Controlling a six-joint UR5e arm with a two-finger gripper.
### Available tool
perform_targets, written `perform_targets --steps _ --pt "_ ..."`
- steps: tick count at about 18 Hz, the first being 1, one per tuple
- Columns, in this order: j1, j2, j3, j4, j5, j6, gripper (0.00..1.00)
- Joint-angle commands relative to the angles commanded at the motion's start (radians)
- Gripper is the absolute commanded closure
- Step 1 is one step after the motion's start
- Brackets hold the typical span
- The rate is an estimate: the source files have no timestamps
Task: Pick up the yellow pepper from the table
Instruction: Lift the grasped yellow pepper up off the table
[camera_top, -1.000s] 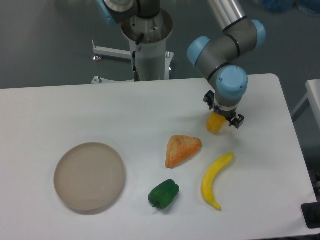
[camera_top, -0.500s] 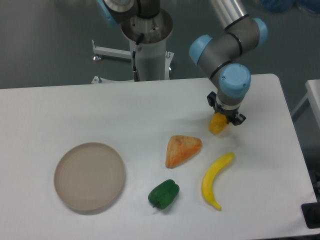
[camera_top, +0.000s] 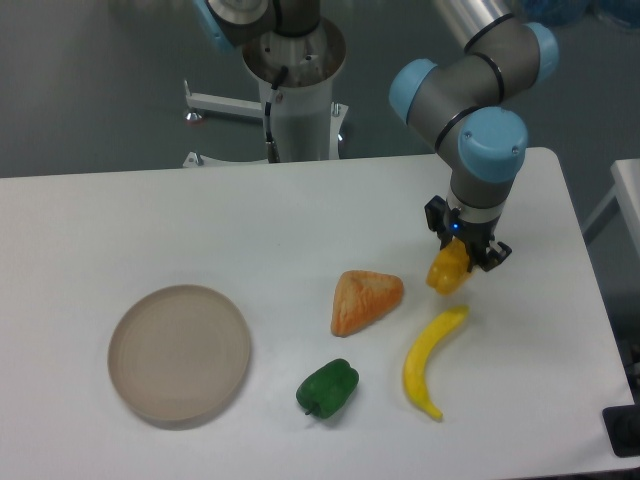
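Pincer (camera_top: 459, 262) of mine grips 1 yellow pepper (camera_top: 448, 271) near the bench's (camera_top: 150, 220) right edge; 1 banana (camera_top: 428, 362), 1 green pepper (camera_top: 328, 388).

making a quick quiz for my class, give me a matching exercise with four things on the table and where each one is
Things:
1. yellow pepper
2. green pepper
3. round dish
4. banana

Places:
A. left part of the table
B. held in the gripper, above the banana's top end
C. right of the green pepper, below the yellow pepper
D. near front edge, below the orange wedge

Pairs: 1-B, 2-D, 3-A, 4-C
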Motion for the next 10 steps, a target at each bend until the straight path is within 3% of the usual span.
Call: perform_targets --steps 4,10 --pt "-0.043 -0.046 0.071 0.002 -0.002 -0.011 0.63" --pt "-0.043 -0.055 0.077 0.003 0.002 -0.005 0.63"
